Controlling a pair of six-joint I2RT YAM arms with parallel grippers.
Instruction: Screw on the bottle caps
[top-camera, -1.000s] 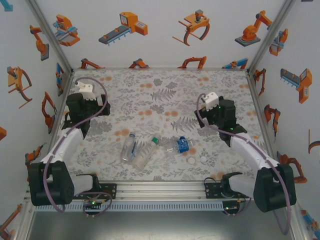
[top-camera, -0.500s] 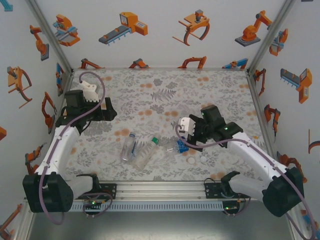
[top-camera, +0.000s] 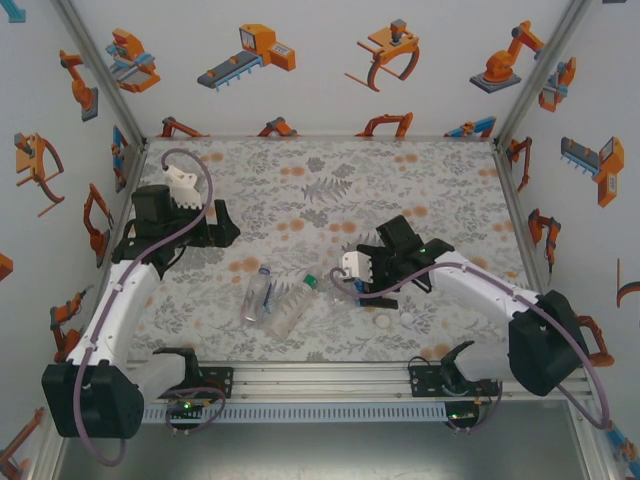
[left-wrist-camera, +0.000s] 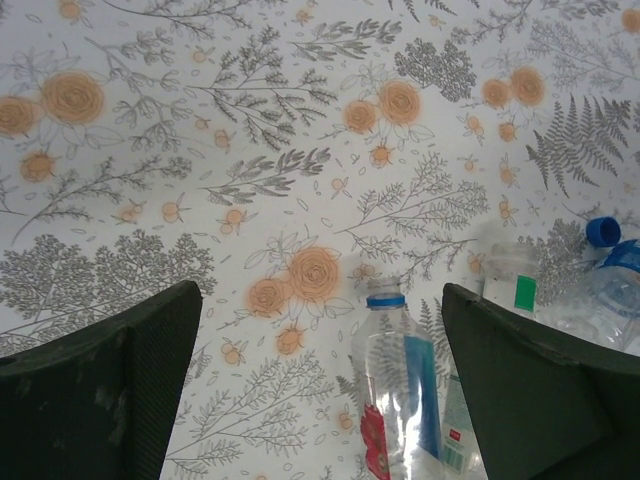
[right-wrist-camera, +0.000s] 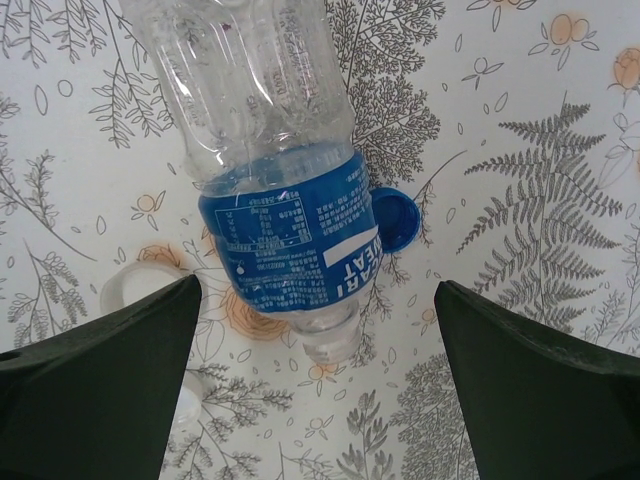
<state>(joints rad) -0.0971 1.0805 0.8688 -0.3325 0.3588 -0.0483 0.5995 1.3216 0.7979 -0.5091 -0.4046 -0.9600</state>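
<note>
**Left gripper** (left-wrist-camera: 320, 300): jaws spread wide and empty. It has swung slightly inward and hovers. The nearest bottle (left-wrist-camera: 400, 390) lies just ahead between its fingers, with bare table (left-wrist-camera: 200, 150) beyond.

**Right gripper** (right-wrist-camera: 315, 290): it has come down from the far side to straddle the blue-labelled bottle (right-wrist-camera: 285, 250). Its jaws are open and clear of the bottle on both sides, judged a grasp approach. A blue cap (right-wrist-camera: 395, 220) touches the label. A white cap (right-wrist-camera: 130, 290) lies just beside one finger, so room there is tight.

Two bottles (top-camera: 257, 295) side by side on the table (top-camera: 320, 180), third bottle (right-wrist-camera: 285, 230) to their right, caps (top-camera: 383, 322) beside it
</note>
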